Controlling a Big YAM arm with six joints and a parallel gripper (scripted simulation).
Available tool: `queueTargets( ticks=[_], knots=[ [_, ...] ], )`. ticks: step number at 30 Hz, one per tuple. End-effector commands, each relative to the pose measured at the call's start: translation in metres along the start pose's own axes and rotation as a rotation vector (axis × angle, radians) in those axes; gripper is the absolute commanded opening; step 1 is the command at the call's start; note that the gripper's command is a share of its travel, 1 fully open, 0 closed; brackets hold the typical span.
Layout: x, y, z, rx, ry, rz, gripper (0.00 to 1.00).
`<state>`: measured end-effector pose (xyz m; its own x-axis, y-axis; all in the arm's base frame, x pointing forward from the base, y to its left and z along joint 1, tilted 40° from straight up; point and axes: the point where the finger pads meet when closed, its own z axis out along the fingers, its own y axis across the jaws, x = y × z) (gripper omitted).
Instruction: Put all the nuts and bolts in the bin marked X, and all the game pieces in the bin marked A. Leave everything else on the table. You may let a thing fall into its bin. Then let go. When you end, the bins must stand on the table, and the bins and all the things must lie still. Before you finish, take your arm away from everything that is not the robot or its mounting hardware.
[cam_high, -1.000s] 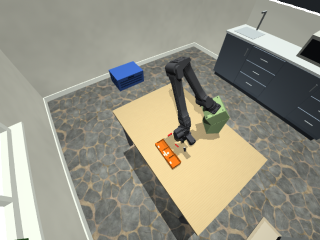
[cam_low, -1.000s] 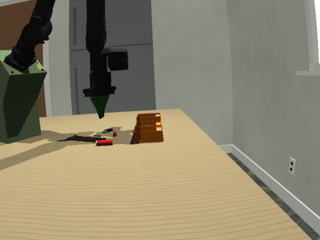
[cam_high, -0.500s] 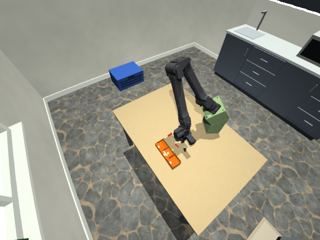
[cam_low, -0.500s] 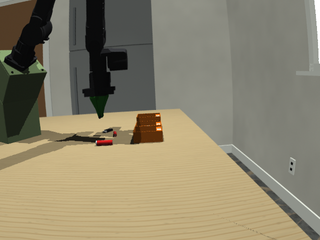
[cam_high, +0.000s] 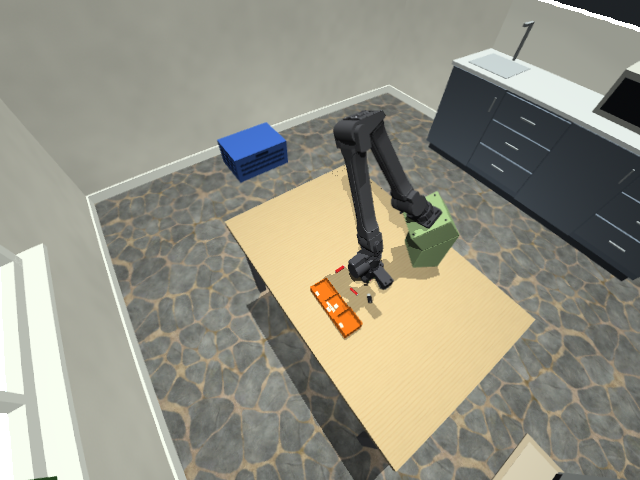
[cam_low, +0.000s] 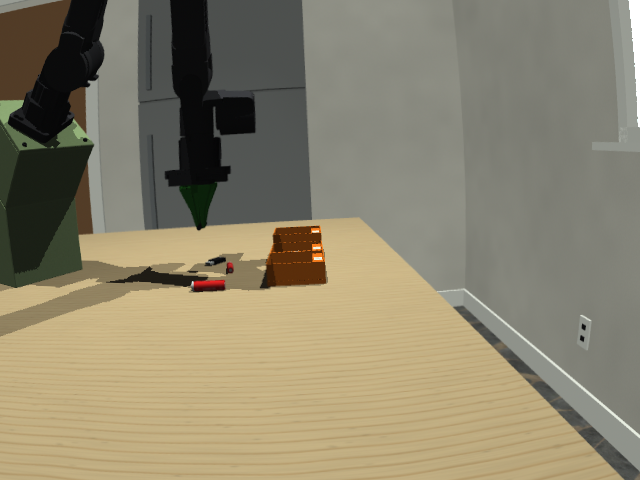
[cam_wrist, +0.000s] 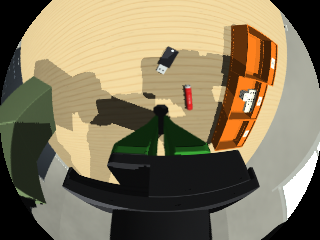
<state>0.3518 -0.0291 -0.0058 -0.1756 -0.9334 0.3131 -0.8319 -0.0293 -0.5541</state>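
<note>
Three orange bins (cam_high: 333, 303) stand in a row near the table's left edge; they also show in the exterior view (cam_low: 297, 255) and the wrist view (cam_wrist: 247, 87). Their labels are too small to read. The middle bin holds a small white piece (cam_wrist: 250, 96). My gripper (cam_low: 199, 225) hangs above the table, to the right of the bins, its green fingers shut on nothing. On the table below lie a red cylinder (cam_low: 208, 285), a second red cylinder (cam_low: 229, 267) and a black stick (cam_low: 215, 260).
The arm's green base block (cam_high: 430, 232) stands on the table behind the gripper. The bins sit close to the table's left edge. A blue crate (cam_high: 252, 150) is on the floor far off.
</note>
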Motion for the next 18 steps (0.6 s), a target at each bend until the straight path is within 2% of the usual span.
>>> queueTargets(
  ticks=[1,4,18],
  knots=[
    [-0.020,-0.018,-0.001,0.002,-0.017,-0.004,0.00],
    [-0.023,-0.024,-0.001,0.003,-0.017,-0.004,0.00],
    [-0.072,-0.099,-0.004,0.013,-0.020,-0.026,0.00]
  ],
)
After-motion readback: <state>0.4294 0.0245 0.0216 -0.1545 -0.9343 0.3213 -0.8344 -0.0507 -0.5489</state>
